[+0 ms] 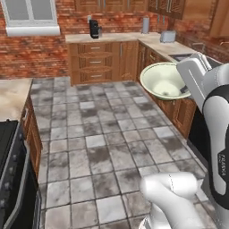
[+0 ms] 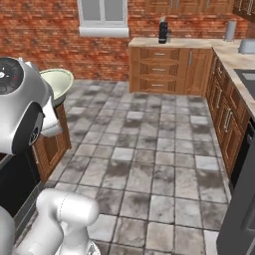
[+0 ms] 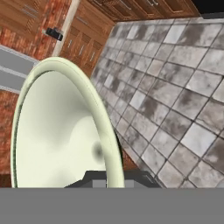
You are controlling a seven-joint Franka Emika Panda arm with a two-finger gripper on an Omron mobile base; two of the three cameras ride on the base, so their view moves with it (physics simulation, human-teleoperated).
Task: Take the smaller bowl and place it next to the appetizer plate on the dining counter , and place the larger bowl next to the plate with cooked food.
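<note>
My gripper [image 1: 184, 89] is shut on the rim of the smaller bowl [image 1: 163, 80], a pale cream-white bowl with a greenish tint. The bowl hangs in the air, tilted on its side, above the tiled floor. In the right base view the smaller bowl [image 2: 58, 82] peeks out behind my arm's upper joint. The hand view has the smaller bowl [image 3: 61, 131] close up, with its rim running down into the gripper [image 3: 114, 180]. The larger bowl, both plates and the dining counter are out of view.
Wooden cabinets [image 1: 96, 62] line the back wall and the right side, bearing a black coffee machine [image 1: 94, 29] and a toaster [image 1: 167, 36]. A stove [image 1: 9, 170] and a beige counter [image 1: 11, 96] stand at the left. Grey tiled floor [image 1: 103, 138] lies between.
</note>
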